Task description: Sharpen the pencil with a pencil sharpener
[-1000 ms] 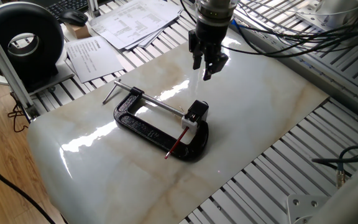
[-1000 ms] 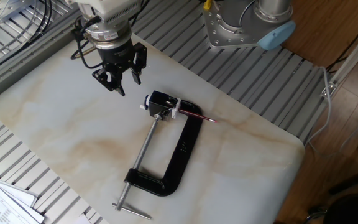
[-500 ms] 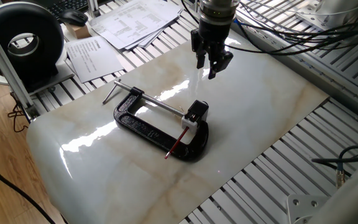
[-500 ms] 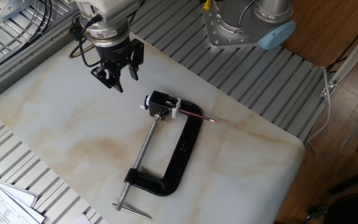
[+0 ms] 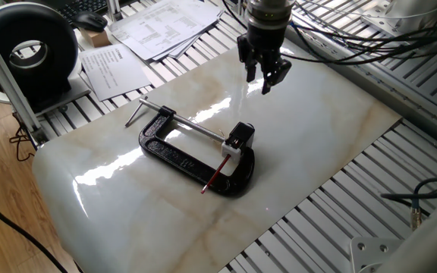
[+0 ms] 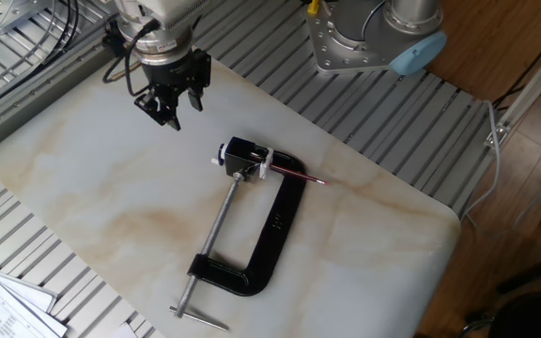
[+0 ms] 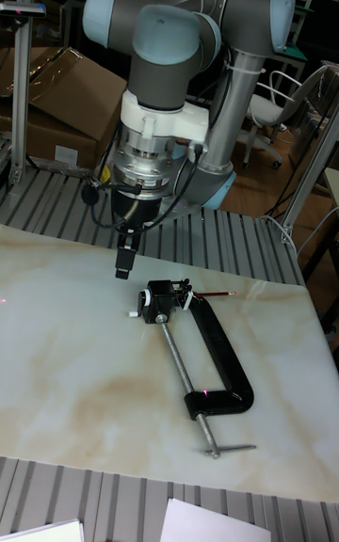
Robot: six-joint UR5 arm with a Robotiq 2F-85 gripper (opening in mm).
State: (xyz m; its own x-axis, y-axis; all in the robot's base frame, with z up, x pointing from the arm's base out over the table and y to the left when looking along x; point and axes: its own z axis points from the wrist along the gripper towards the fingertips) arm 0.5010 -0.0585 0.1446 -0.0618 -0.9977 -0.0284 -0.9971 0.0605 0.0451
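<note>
Marble tabletop (image 5: 317,129), black C-clamp (image 5: 180,155) at centre, pencil sharpener (image 5: 237,140) held in its jaws; red pencil (image 5: 214,176) stuck in sharpener; gripper (image 5: 264,76) hovering at 12 o'clock, fingers parted, empty

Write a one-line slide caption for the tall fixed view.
Empty pincer hovers beside the clamped pencil sharpener, red pencil inserted.

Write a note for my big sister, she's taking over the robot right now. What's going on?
Gripper: empty, raised above the table's far side, away from the clamp; its fingers look slightly apart.
Pencil sharpener: held in the black C-clamp mid-table.
Pencil: stuck in the sharpener, red shaft poking out over the clamp frame.
Done: pencil inserted.
Left: can't tell whether it is sharpened; probably grip and turn the sharpener's crank.
</note>
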